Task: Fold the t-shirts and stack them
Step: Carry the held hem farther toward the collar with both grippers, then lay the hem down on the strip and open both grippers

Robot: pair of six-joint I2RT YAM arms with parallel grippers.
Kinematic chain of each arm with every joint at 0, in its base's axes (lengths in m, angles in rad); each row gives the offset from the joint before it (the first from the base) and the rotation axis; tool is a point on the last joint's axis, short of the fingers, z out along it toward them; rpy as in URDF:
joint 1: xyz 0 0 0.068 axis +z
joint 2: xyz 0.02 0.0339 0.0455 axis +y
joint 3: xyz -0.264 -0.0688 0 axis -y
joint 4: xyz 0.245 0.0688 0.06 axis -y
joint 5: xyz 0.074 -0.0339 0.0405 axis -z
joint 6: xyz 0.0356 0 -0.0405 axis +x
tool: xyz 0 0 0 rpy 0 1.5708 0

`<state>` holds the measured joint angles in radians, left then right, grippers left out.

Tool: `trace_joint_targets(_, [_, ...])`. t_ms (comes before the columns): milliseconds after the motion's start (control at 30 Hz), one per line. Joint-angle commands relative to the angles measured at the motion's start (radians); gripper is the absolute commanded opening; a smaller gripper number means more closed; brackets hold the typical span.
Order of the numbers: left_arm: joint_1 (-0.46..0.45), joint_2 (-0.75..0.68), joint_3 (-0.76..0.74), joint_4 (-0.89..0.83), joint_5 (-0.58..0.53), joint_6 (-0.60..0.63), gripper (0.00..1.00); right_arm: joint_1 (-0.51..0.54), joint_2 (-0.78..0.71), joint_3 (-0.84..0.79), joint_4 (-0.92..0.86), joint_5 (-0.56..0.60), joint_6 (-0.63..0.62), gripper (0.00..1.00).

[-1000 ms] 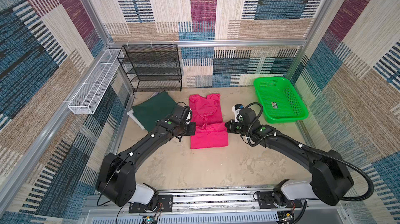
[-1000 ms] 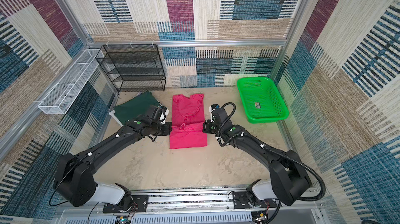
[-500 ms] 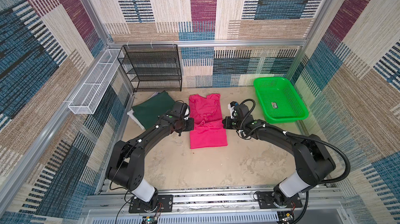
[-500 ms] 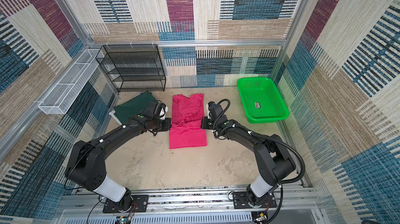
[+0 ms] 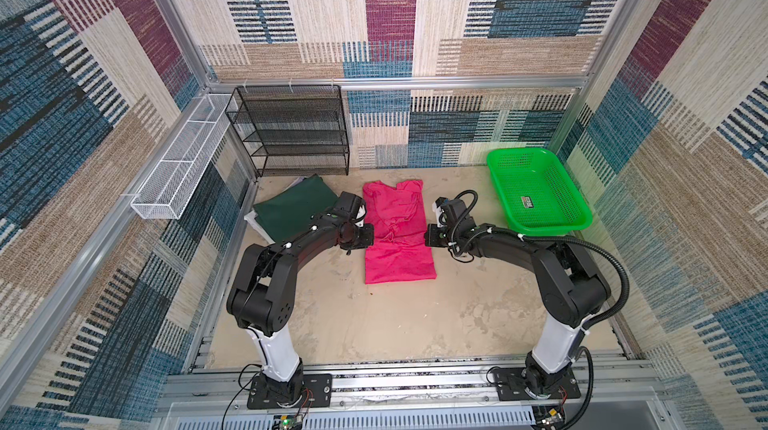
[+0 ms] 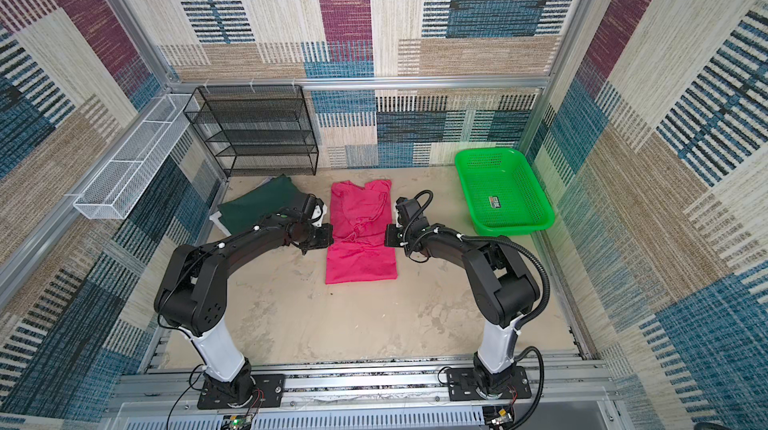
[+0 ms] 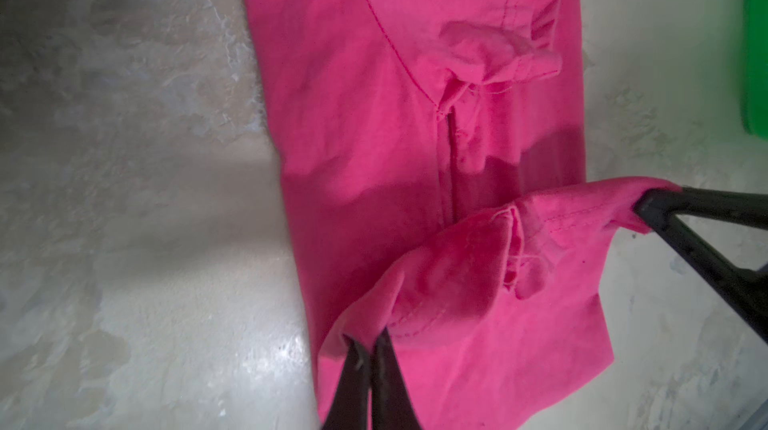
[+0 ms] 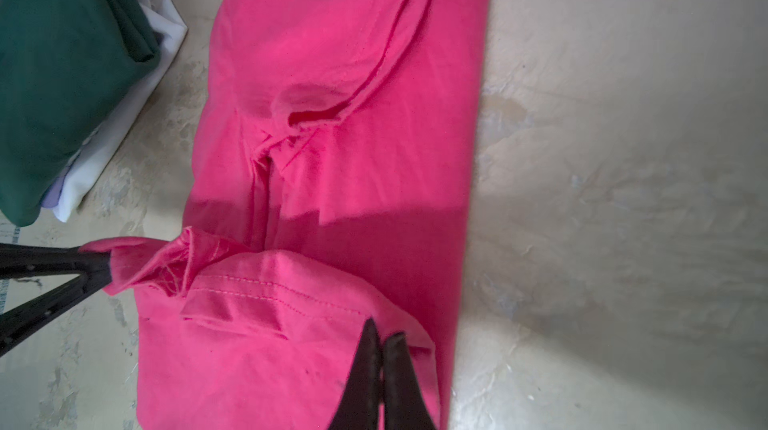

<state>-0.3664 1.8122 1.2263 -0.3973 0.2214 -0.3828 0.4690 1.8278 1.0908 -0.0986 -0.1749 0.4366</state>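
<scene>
A bright pink t-shirt (image 5: 399, 259) (image 6: 359, 259) lies lengthwise on the sandy floor in the middle. My left gripper (image 5: 371, 237) (image 7: 370, 336) is shut on one corner of its hem, and my right gripper (image 5: 427, 237) (image 8: 382, 334) is shut on the other corner. The hemmed edge hangs between them, lifted and doubled over the shirt's middle (image 7: 374, 95) (image 8: 332, 54). A folded dark green t-shirt (image 5: 295, 208) (image 8: 62, 75) rests on a white t-shirt (image 8: 160, 29) just left of the pink one.
A bright green plastic basket (image 5: 536, 195) stands at the back right. A black mesh rack (image 5: 291, 133) stands against the back wall, and a white wire basket (image 5: 183, 162) hangs on the left wall.
Both grippers have carried the pink hem a little farther from the arm bases and drawn slightly closer together. Both arms now stand more upright at the shoulder.
</scene>
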Motion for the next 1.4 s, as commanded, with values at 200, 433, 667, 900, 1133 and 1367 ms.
trace_joint_targets(200, [0.012, -0.012, 0.027, 0.004, 0.000, 0.050, 0.15, -0.003, -0.025, 0.011, 0.052, -0.008, -0.037, 0.20])
trace_joint_targets(433, [0.005, -0.174, -0.122, 0.084, 0.024, 0.016, 0.25, -0.001, -0.197, -0.119, 0.076, -0.038, 0.000, 0.49])
trace_joint_targets(667, [-0.063, -0.161, -0.179, 0.135, 0.106, -0.024, 0.23, 0.034, -0.253, -0.251, 0.111, -0.135, 0.084, 0.26])
trace_joint_targets(900, [-0.129, 0.027, -0.036, 0.076, 0.099, -0.022, 0.20, 0.117, -0.192, -0.262, 0.145, -0.135, 0.131, 0.14])
trace_joint_targets(1133, [-0.130, 0.146, 0.082, -0.003, 0.003, -0.008, 0.20, 0.135, -0.138, -0.266, 0.105, -0.093, 0.156, 0.11])
trace_joint_targets(1367, [-0.129, 0.218, 0.194, -0.043, -0.081, 0.012, 0.22, 0.135, -0.137, -0.308, 0.101, -0.092, 0.151, 0.10])
